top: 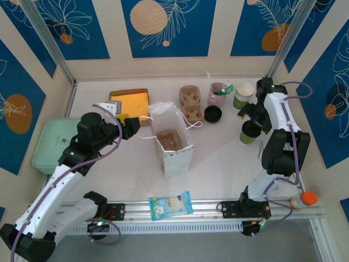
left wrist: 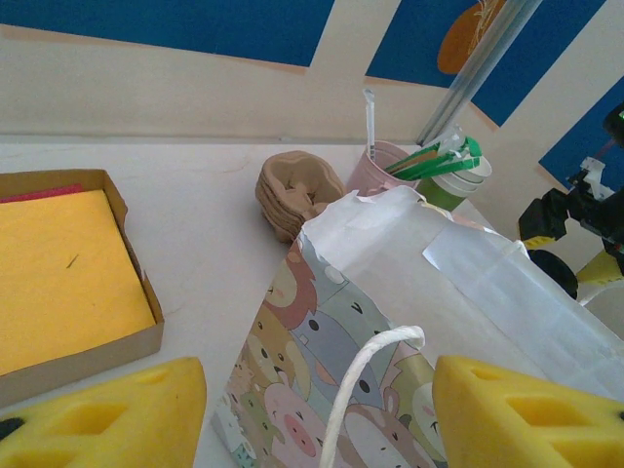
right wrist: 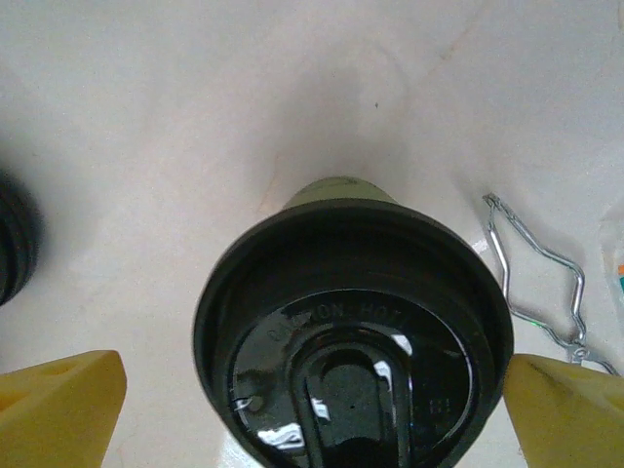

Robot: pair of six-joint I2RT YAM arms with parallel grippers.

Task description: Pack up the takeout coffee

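Observation:
The takeout coffee (top: 250, 132), a green paper cup, stands on the table at the right with a black lid (right wrist: 351, 322) on it. My right gripper (top: 254, 115) hovers just above it, open, with one yellow finger on each side of the lid (right wrist: 312, 419). A white paper bag (top: 172, 139) printed with animals stands open mid-table, with a brown pulp carrier (top: 170, 140) inside. My left gripper (top: 143, 121) is open beside the bag's left wall, and the white cord handle (left wrist: 375, 390) lies between its fingers (left wrist: 317, 414) untouched.
At the back stand stacked pulp carriers (top: 191, 102), a pink cup with stirrers (top: 219, 94), a loose black lid (top: 212, 113) and spare green cups (top: 244, 94). A yellow-filled box (top: 130, 102), green tray (top: 52, 143), snack packet (top: 170, 204) and orange-capped bottle (top: 302, 200) lie around.

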